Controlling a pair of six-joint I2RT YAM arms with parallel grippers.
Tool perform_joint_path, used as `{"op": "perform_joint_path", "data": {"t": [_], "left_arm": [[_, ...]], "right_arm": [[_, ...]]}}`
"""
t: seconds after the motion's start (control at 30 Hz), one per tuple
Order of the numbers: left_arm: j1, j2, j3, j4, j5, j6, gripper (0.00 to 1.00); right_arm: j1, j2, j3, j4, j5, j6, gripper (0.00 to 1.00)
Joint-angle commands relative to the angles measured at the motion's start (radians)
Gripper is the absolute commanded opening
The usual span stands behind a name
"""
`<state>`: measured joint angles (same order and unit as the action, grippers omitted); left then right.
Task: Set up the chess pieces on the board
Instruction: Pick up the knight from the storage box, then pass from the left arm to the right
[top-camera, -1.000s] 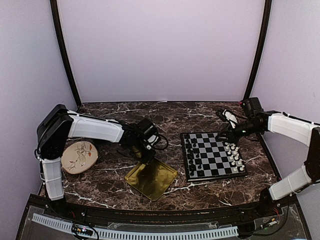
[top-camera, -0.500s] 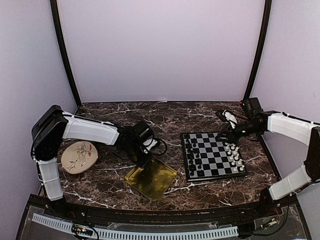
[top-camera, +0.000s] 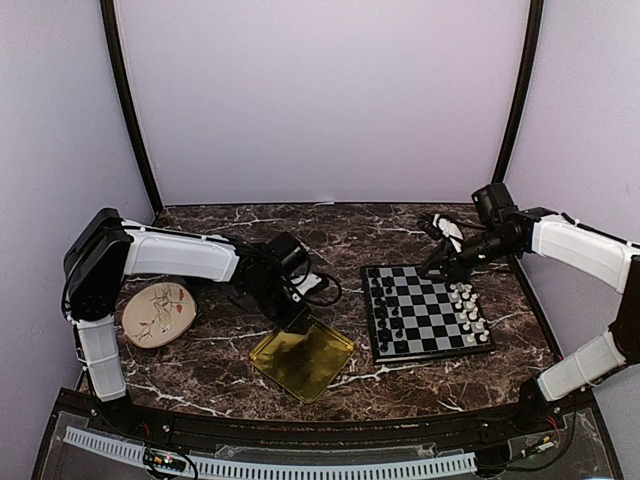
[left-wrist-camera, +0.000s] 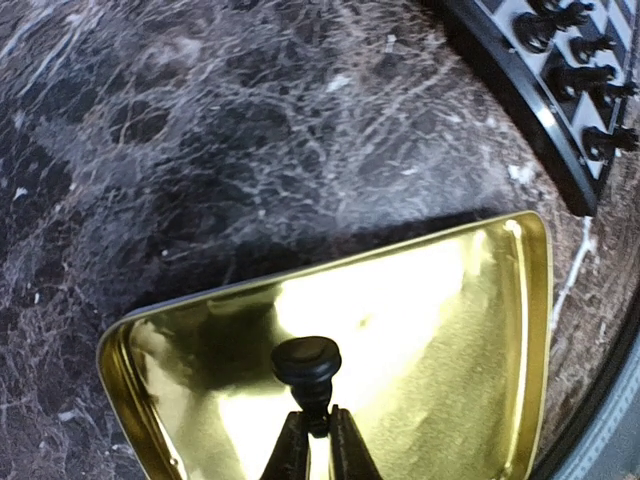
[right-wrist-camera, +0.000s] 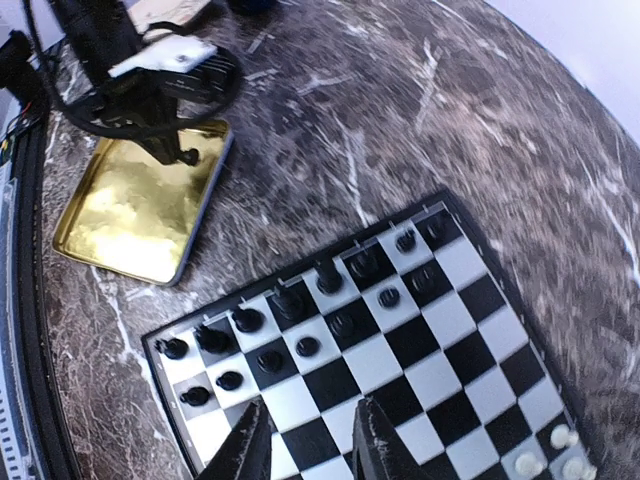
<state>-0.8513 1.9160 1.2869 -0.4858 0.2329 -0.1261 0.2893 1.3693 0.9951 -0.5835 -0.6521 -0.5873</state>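
My left tool (left-wrist-camera: 318, 432) is pinched nearly closed on the thin stem of a single black piece (left-wrist-camera: 307, 362), whose round head stands out just past the fingertips. It hangs over the far corner of the gold tray (left-wrist-camera: 450, 330). I cannot tell whether the piece touches the tray floor or is just above it. The tray lies on the dark marbled desk (top-camera: 340, 235), close to the left of the board (top-camera: 425, 312) and apart from it.

My right tool (right-wrist-camera: 308, 445) is partly open with nothing between its fingers. It hovers above bare squares near the board's far edge.

On the board, the black pieces (right-wrist-camera: 290, 300) stand in two rows along the side nearest the tray. The white pieces (top-camera: 470, 310) are clustered along the opposite side, too small for me to count or sort by type.

A floral plate (top-camera: 157, 312) lies on the desk well to the left, beside the left arm's base.
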Motion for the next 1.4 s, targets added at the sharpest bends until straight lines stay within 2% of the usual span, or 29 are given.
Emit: {"op": "perform_joint_path", "data": {"t": [0.0,0.23,0.37,0.5,0.7,1.13,1.27,1.37], "left_arm": [[0.037,-0.052,0.089,-0.138,0.204,0.081,0.04],[0.083,-0.053,0.173,-0.236,0.486,0.094,0.04],[0.101,-0.055,0.173,-0.221,0.633,0.06,0.04],[0.107,-0.055,0.173,-0.213,0.705,0.036,0.04],[0.107,-0.05,0.168,-0.22,0.775,0.02,0.04],[0.107,-0.046,0.154,-0.224,0.806,0.024,0.04],[0.107,-0.043,0.148,-0.227,0.811,0.027,0.04],[0.107,-0.043,0.147,-0.233,0.812,0.034,0.04]], "right_arm": [[0.209,-0.005,0.139,-0.077,0.136,-0.129,0.31],[0.508,0.105,0.282,-0.093,0.413,-0.237,0.33],[0.627,0.176,0.301,-0.064,0.542,-0.269,0.34],[0.715,0.239,0.306,-0.007,0.673,-0.283,0.36],[0.761,0.293,0.332,0.035,0.719,-0.278,0.38],[0.829,0.35,0.369,0.016,0.72,-0.301,0.38],[0.837,0.354,0.364,0.018,0.721,-0.302,0.34],[0.841,0.357,0.362,0.016,0.718,-0.304,0.26]]}}
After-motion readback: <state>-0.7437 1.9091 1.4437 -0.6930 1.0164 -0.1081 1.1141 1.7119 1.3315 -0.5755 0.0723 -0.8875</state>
